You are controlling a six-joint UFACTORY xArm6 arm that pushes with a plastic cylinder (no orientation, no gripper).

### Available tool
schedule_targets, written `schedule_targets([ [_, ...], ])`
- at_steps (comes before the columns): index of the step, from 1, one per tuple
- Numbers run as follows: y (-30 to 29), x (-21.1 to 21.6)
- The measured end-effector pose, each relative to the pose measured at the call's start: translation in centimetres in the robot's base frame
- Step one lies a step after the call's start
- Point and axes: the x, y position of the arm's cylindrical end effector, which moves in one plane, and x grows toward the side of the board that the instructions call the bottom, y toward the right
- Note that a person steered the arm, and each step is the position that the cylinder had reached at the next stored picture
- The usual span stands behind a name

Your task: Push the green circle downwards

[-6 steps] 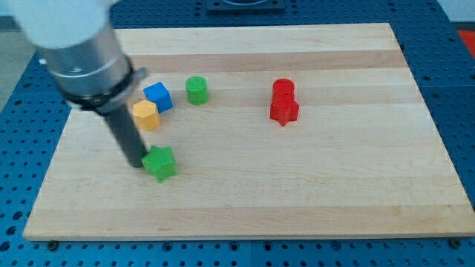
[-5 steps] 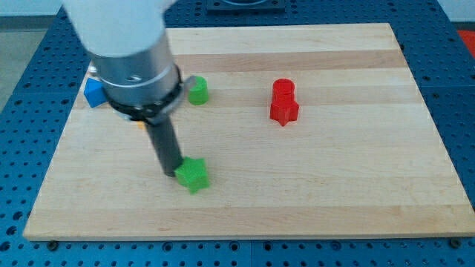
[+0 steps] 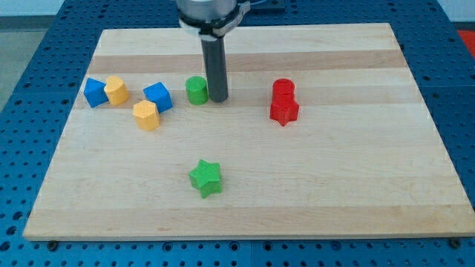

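The green circle (image 3: 197, 89) is a short green cylinder on the wooden board (image 3: 356, 170), left of the middle and toward the view's top. My tip (image 3: 218, 99) stands just right of it, close to touching or touching its right side. The rod rises straight toward the view's top edge. A green star (image 3: 205, 178) lies well below the circle, toward the view's bottom.
A blue cube (image 3: 158, 96) and a yellow hexagon (image 3: 146, 115) sit left of the green circle. Another blue block (image 3: 94, 92) and a yellow block (image 3: 116, 90) sit near the left edge. A red cylinder (image 3: 283, 90) and a red star (image 3: 284, 110) stand at the right.
My tip has left the green star, which it had pushed right and down, and moved up and right to the green circle's right side. The arm no longer hides the left blocks.
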Motion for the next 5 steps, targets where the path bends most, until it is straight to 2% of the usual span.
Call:
schedule_targets([
  [1,0.4,-3.8],
  [2,-3.3,-4.5],
  [3,-4.9,-1.1],
  [4,-4.9,4.1],
  [5,-4.9,3.9],
])
